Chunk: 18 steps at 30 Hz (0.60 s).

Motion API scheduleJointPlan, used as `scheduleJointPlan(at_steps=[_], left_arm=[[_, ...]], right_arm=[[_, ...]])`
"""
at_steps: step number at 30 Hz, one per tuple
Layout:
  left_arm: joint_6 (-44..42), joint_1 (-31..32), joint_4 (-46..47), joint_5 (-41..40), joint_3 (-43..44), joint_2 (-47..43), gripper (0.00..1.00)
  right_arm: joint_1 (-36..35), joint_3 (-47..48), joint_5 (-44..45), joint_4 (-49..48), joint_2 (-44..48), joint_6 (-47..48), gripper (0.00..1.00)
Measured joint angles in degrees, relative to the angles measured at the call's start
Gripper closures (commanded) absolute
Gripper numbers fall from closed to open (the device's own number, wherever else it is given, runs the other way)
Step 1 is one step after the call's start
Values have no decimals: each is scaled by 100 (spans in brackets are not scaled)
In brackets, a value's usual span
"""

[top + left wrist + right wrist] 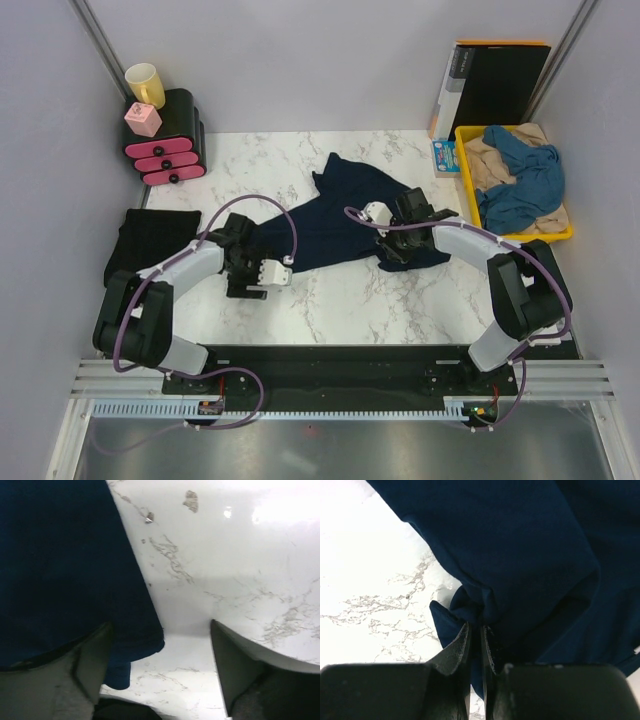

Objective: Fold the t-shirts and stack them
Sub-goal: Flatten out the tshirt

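The large dark navy t-shirt [345,215] lies crumpled in the middle of the marble table. My right gripper [392,240] is at its right lower edge. In the right wrist view this gripper [481,630] is shut on a bunched fold of the navy t-shirt [520,555]. My left gripper [250,270] is at the shirt's left lower corner. In the left wrist view it [160,650] is open. The navy cloth [65,570] lies under its left finger [90,655], with its corner between the jaws. A black shirt [150,243] lies folded at the left.
A yellow tray [520,236] at the right holds a medium-blue shirt [525,180] and a beige one [488,165]. A black orange-edged folder [495,85] leans at the back right. Pink-and-black drawers [165,145] with a yellow mug [145,82] stand at the back left.
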State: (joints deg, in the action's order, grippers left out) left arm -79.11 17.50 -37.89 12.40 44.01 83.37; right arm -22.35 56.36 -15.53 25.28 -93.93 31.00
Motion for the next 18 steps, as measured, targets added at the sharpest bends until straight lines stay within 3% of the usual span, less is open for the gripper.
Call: scheduleJointPlan(at_steps=[1, 3, 4, 6, 7, 8, 18], left_arm=[[37, 0, 17, -9, 11, 28, 38], [114, 2, 173, -42, 66, 131, 51], [157, 4, 254, -74, 111, 195, 65], [208, 11, 540, -157, 164, 323, 75], [240, 11, 592, -195, 192, 372, 91], [245, 20, 734, -232, 190, 413, 98], [297, 26, 791, -337, 352, 511, 98]], right_arm=[[0, 37, -2, 0, 0, -9, 84], [0, 114, 0, 11, -2, -22, 84], [0, 144, 0, 17, -2, -26, 84], [0, 201, -2, 46, -2, -37, 84], [0, 219, -4, 52, -2, -37, 84], [0, 245, -4, 68, -2, -37, 84], [0, 466, -7, 367, 0, 181, 87]])
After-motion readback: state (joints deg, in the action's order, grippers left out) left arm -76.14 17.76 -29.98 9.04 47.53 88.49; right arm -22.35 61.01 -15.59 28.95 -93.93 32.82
